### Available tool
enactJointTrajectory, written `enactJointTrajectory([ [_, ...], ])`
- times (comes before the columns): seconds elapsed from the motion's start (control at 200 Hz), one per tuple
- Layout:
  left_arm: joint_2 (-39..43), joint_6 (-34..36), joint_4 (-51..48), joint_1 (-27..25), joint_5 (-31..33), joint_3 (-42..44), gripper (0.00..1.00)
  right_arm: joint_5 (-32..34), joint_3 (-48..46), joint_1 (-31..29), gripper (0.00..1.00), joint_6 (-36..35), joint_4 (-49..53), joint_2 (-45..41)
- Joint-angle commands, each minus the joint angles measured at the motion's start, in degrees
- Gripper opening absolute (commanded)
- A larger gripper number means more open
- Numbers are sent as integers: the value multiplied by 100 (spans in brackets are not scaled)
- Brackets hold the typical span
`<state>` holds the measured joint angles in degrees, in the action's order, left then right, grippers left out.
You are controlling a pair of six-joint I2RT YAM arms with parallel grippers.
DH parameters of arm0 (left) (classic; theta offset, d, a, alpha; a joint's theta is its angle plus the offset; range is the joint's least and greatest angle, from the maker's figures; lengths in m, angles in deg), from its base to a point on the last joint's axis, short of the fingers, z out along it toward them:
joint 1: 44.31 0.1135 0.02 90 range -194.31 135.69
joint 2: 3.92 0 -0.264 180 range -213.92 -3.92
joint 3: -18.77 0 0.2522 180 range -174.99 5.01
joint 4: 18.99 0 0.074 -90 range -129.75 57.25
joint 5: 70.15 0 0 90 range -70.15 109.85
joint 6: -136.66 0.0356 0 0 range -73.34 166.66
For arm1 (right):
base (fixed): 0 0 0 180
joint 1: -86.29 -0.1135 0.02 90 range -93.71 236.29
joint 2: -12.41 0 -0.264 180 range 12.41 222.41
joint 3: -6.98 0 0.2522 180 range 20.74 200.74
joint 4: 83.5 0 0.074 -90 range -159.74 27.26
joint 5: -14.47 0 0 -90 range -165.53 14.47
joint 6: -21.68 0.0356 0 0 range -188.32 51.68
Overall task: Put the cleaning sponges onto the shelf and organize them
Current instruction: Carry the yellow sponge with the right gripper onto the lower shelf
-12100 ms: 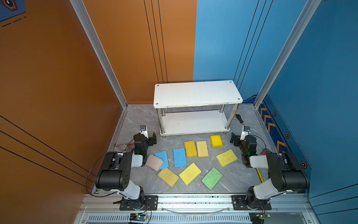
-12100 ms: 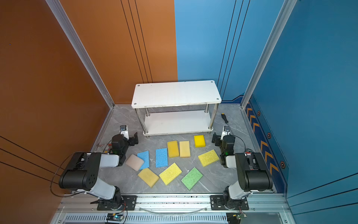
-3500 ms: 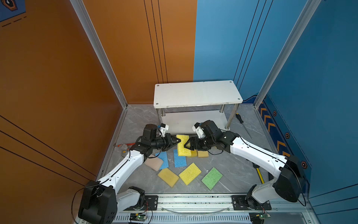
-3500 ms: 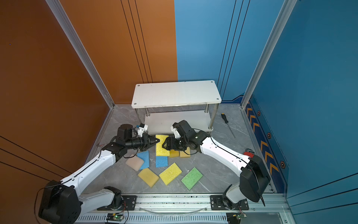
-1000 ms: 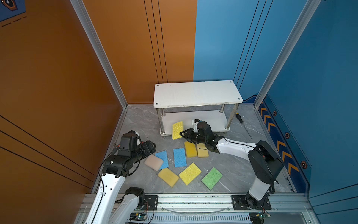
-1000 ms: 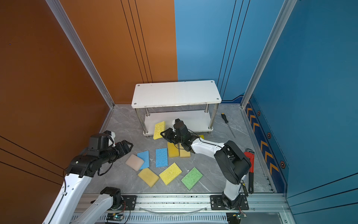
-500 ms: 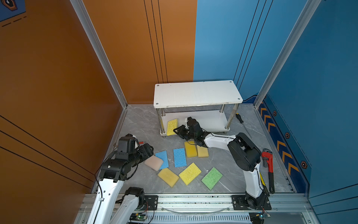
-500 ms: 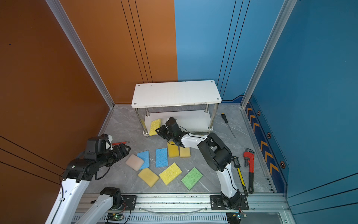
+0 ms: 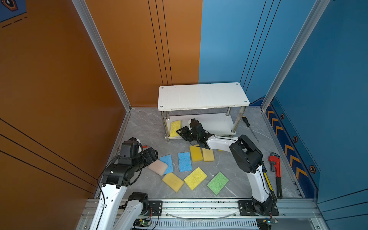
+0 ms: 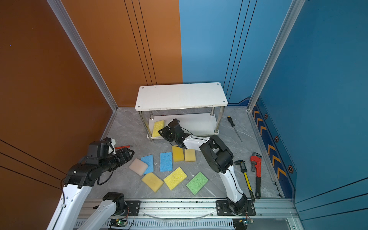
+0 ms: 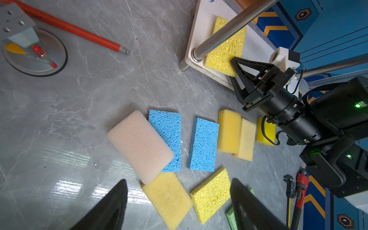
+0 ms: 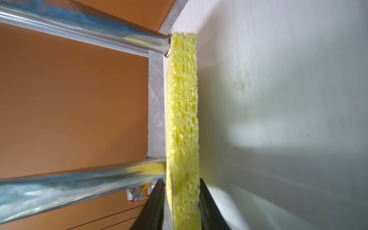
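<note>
Yellow sponge (image 9: 175, 128) (image 12: 183, 119) lies flat on the lower board (image 9: 217, 123) of the shelf (image 9: 203, 95), at its left end, just beside the front left post (image 9: 164, 124).

Your right gripper (image 9: 180, 132) sits at the near edge of that sponge, one finger on each side of it. The right wrist view shows a sliver of gap at one finger, so you cannot tell whether the grip is on or off.

Your left gripper (image 11: 179, 181) hangs over the grey floor (image 9: 143, 127), fingers spread wide, nothing between them, near the whitish-pink sponge (image 9: 158, 167).

On the floor:
- the whitish-pink sponge overlaps a blue sponge (image 9: 167, 163)
- a second blue sponge (image 9: 184, 161) lies beside that
- a deep yellow sponge (image 9: 195, 153) touches the pale tan sponge (image 9: 208, 155)
- the green sponge (image 9: 218, 182) lies apart, nearer the front rail
</note>
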<state>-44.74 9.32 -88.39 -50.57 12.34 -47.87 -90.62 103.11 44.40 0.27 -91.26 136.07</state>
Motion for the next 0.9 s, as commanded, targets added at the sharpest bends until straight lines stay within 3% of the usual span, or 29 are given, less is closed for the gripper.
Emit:
enactJointTrajectory([
  [0.0,17,115,-156,11,-8,86,81,76,109,14,43,6,127,94],
  [0.245,34,88,-141,11,21,110,82,149,-41,45,59,-91,401,-100],
  [0.47,34,60,-141,22,8,120,82,387,537,-115,65,-985,1952,-157],
  [0.896,74,34,-146,31,5,132,82,591,1260,-213,71,-2050,3352,-16],
])
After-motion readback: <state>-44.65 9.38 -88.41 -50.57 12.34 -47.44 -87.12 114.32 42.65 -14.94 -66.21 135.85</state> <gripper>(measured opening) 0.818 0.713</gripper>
